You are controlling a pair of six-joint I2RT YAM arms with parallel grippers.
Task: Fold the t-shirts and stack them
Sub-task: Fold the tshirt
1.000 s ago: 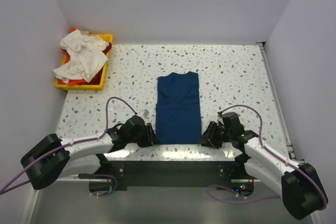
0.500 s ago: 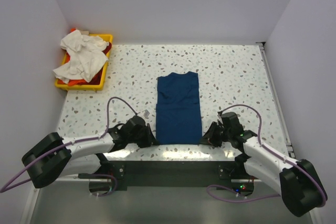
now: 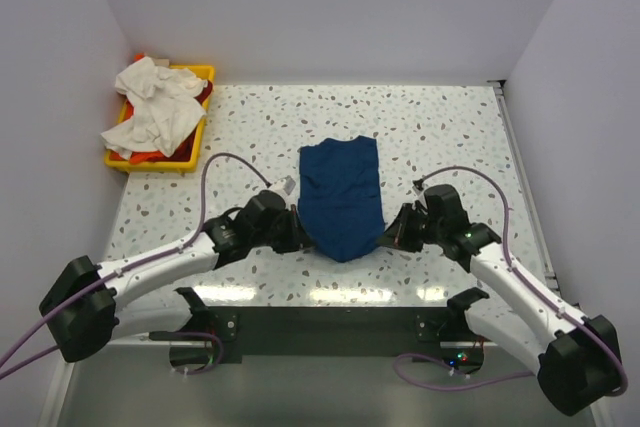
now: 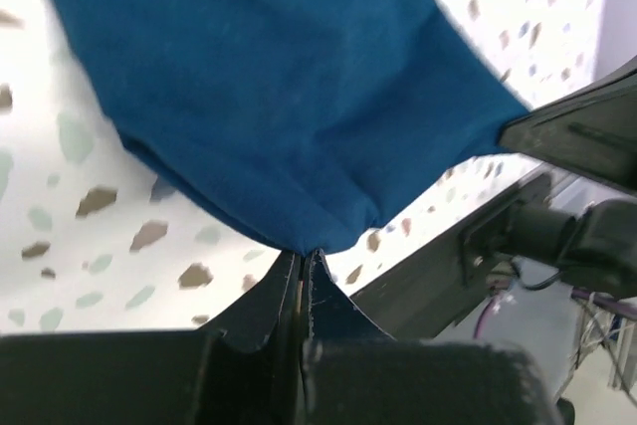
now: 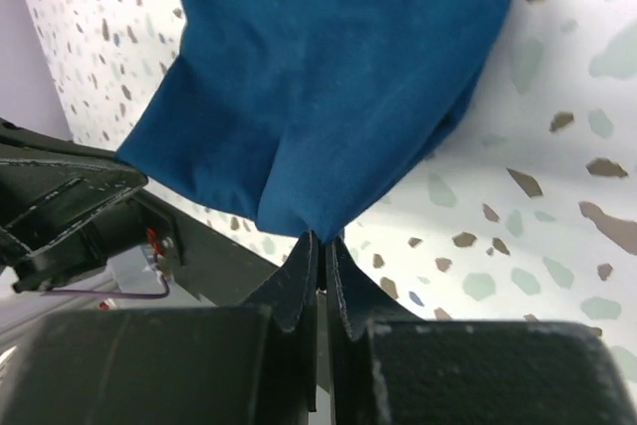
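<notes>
- Pale walls box in a speckled table (image 3: 450, 137).
- The navy shirt (image 3: 340, 192) sits mid-table as a narrow lengthwise strip. Its far end lies flat on the surface, while its near end is raised and sags in a curve between your two claws.
- Your left claw (image 4: 302, 264) is pinched tight on the near left corner of that strip. Your right claw (image 5: 320, 244) is pinched tight on the near right corner. Each has only a small bite of cloth.
- Expect light, limp fabric with no stiffness, so the middle will droop and the folded layers may slide apart.
- It is not fragile. The likelier trouble is a corner slipping out of such a thin pinch.
- The corners look like the right hold. Carry both claws level and well apart so the near edge pulls taut.
- At the far left, the yellow tray (image 3: 203, 127) holds white shirts (image 3: 150, 112) heaped over an orange shirt (image 3: 143, 156), with some white cloth spilling past the rim.
</notes>
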